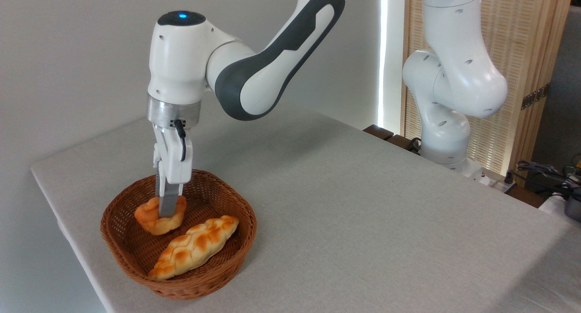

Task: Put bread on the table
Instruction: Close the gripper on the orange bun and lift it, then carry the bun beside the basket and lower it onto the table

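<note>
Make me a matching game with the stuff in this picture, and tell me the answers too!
Things:
1. small orange-golden round bun
2. long pale braided loaf
3. brown woven wicker basket
4. grey robot gripper

Places:
A. stands on the light grey cloth table
B. lies in the basket's front part
C. reaches down from above
D. sits at the gripper's fingertips

Pairs: 1-D, 2-B, 3-A, 4-C

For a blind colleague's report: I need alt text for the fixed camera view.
A white robot arm's gripper reaches down onto a small orange bread in a brown wicker basket beside a braided loaf, on a grey table.
</note>
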Robot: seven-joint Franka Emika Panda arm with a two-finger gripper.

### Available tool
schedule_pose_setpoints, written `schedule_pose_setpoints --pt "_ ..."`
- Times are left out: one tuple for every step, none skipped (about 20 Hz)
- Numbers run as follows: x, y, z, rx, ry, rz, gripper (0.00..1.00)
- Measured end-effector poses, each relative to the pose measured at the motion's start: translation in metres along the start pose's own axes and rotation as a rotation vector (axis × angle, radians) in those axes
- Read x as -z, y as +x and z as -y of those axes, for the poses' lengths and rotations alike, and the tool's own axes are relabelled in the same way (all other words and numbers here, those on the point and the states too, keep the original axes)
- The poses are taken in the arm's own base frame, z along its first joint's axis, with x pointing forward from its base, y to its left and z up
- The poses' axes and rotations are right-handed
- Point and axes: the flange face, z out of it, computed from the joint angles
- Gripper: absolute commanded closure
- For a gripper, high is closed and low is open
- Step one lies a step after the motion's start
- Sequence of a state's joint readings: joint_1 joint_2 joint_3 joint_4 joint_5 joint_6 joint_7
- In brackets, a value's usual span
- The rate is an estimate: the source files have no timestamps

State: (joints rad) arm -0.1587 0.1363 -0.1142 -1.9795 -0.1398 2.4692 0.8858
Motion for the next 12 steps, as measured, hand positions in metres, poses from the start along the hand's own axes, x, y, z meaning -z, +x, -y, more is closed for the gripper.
schedule_pose_setpoints --pt "0.004 0.001 0.001 0.009 0.001 -0.011 0.83" --pt "0.009 0.003 0.001 0.016 0.004 -0.021 0.83" --pt "0.016 0.003 0.002 0.021 0.01 -0.03 0.83" --pt "0.024 0.003 0.003 0.024 0.013 -0.033 0.82" --pt "0.035 0.001 0.004 0.029 0.007 -0.027 0.82" --pt "0.05 -0.005 0.006 0.039 -0.011 -0.007 0.82" --pt "0.069 -0.015 0.007 0.052 -0.042 0.024 0.82" --pt "0.087 -0.027 0.006 0.066 -0.081 0.059 0.81" --pt "0.105 -0.038 0.003 0.077 -0.121 0.092 0.8" --pt "0.122 -0.048 -0.003 0.081 -0.159 0.118 0.8" --pt "0.134 -0.055 -0.011 0.082 -0.19 0.136 0.8" --pt "0.142 -0.062 -0.02 0.081 -0.215 0.146 0.79"
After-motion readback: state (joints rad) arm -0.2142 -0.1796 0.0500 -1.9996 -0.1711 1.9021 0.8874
